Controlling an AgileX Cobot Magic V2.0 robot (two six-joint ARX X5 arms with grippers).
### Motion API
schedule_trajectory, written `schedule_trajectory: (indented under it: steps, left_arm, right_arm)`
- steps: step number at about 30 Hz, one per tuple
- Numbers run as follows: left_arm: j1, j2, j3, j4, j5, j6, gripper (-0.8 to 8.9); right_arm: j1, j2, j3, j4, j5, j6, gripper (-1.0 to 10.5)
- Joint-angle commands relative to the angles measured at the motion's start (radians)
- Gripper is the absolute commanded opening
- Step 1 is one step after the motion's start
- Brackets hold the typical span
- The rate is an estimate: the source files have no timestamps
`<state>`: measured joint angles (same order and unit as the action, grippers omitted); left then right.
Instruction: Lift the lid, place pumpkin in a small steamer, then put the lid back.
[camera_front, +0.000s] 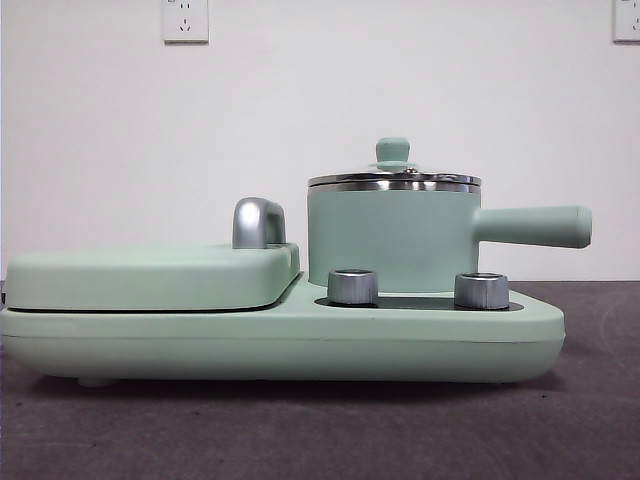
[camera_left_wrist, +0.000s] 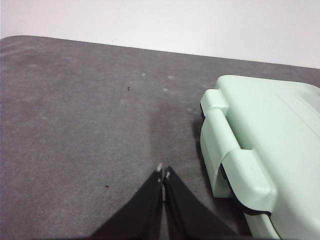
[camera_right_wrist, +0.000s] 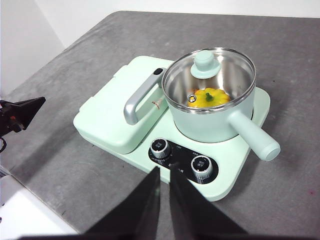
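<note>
While the lid (camera_right_wrist: 208, 75) sat squarely on the small steamer (camera_right_wrist: 215, 117), its chrome rim meeting the pot's rim all round, the pumpkin (camera_right_wrist: 208, 98) lay inside on the pot's floor, showing yellow-orange with its green stem through the glass in the right wrist view. The steamer stood on the mint-green appliance base (camera_front: 300, 340), behind two silver knobs (camera_front: 352, 286), with its long side handle (camera_front: 535, 226) reaching out past the base's edge; beside it on the same base rested the wide flat cover (camera_front: 150, 275) with its chrome handle (camera_front: 258, 222). The right gripper (camera_right_wrist: 164, 172) hung above and well clear of the appliance, its two black jaws drawn close with only a narrow slit between them and nothing held; the steamer, lid and pumpkin all lay well beyond the jaw tips, past the knobs. The left gripper (camera_left_wrist: 163, 172) hovered over the grey table (camera_left_wrist: 90, 130) with its jaws pressed together at the tips and empty, near a corner of the appliance base but apart from it; none of the steamer, lid or pumpkin showed in that wrist view. In the front view the lid's mint-green knob (camera_front: 392, 152) stood upright at the top of the pot, and no arm appeared there.
</note>
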<state>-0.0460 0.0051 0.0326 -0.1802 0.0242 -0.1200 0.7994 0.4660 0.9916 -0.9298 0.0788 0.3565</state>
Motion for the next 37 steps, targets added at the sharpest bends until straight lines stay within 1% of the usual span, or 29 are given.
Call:
schedule_trajectory:
  steps: [1,18,20,23,26,29,33,36,37]
  left_arm:
    - [0.001,-0.002,-0.019,-0.006,-0.002,0.01,0.06]
    - [0.001,-0.002,-0.019,-0.006,-0.002,0.01,0.06]
    - [0.001,-0.002,-0.019,-0.006,-0.002,0.01,0.06]
    - [0.001,-0.002,-0.019,-0.006,-0.002,0.01,0.06]
    - [0.001,-0.002,-0.019,-0.006,-0.002,0.01,0.06]
    - [0.001,-0.002,-0.019,-0.006,-0.002,0.01,0.06]
    - [0.001,-0.002,-0.019,-0.006,-0.002,0.01,0.06]
    - [0.001,-0.002,-0.019,-0.006,-0.002,0.01,0.06]
    - [0.001,-0.002,-0.019,-0.006,-0.002,0.01,0.06]
  right_arm:
    - [0.01,0.002,0.007,0.013,0.0,0.003,0.3]
    - [0.01,0.002,0.006,0.013,0.001,0.002,0.3]
    - [-0.006,0.0,0.006,0.016,0.0,0.002,0.3]
    - [-0.073,-0.002,-0.016,0.039,-0.012,0.003,0.3]
    - [-0.183,-0.027,-0.098,0.146,-0.011,0.003,0.3]
    - [-0.303,-0.084,-0.251,0.37,-0.011,0.002,0.3]
    - [-0.455,-0.182,-0.515,0.762,-0.011,0.002,0.3]
    - [-0.541,-0.242,-0.669,0.957,-0.003,0.002,0.3]
    - [-0.565,-0.26,-0.708,0.997,-0.002,0.002,0.3]
